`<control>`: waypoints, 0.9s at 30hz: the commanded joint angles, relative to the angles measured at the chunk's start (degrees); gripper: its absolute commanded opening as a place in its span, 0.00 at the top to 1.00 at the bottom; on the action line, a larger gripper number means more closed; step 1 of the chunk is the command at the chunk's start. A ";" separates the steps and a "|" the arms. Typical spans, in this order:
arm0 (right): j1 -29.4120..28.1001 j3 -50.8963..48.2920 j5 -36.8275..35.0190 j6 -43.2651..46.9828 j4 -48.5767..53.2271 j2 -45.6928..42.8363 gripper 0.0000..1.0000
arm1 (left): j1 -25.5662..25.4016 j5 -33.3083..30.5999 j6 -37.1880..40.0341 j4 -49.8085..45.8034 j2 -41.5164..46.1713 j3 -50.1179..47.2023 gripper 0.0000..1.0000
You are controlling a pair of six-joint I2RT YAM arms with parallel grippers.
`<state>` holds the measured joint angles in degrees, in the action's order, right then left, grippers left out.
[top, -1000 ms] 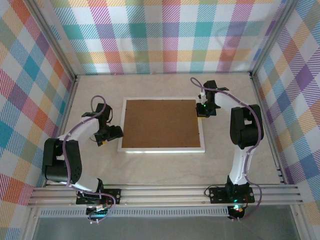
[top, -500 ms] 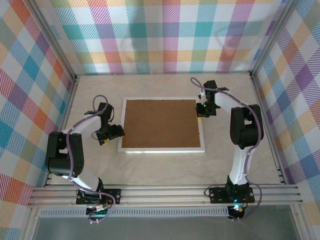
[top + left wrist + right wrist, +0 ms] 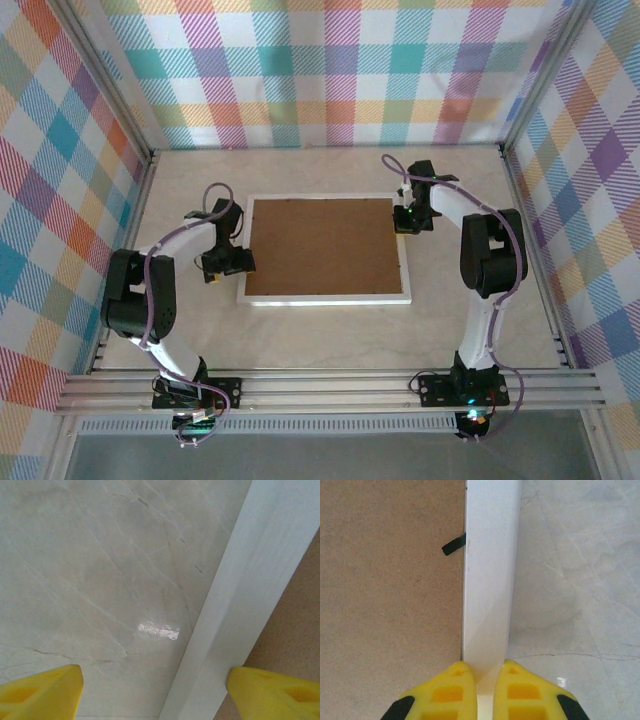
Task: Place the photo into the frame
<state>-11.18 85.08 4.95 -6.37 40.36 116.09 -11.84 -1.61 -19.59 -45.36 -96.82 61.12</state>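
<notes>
The right gripper is clamped on the white rail of the frame, which lies flat and back-up on the table. The rail runs straight ahead from its yellow fingertips, with the brown backing board on its left. At the opposite rail the left gripper is spread wide and grasps nothing, the white strip passing between its parted fingers.
</notes>
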 commanded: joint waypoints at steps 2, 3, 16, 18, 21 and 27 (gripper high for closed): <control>-2.00 -1.93 3.02 0.75 1.39 2.54 0.92 | -5.12 6.30 1.31 -0.47 -5.97 -1.11 0.21; -2.04 -2.00 3.20 0.59 1.31 2.56 0.92 | -5.68 6.20 1.26 -0.52 -6.68 -1.00 0.21; -3.73 -2.44 3.38 -0.31 1.38 3.16 0.92 | -10.66 2.68 1.57 -3.33 -14.51 2.89 0.22; -3.76 -2.37 2.32 -0.22 1.74 3.00 0.92 | -10.67 2.50 1.41 -3.33 -14.50 3.42 0.22; -3.61 -2.05 0.87 0.03 2.07 2.90 0.92 | -10.66 2.48 1.62 -4.00 -14.02 4.51 0.22; -1.89 -0.73 -1.77 -0.39 3.51 1.50 0.80 | -9.42 -0.75 2.81 -7.97 -7.73 11.40 0.19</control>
<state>-11.81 85.10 2.48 -6.90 40.25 116.09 -18.72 -11.66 -18.46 -55.18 -104.18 70.78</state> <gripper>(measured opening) 0.181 0.807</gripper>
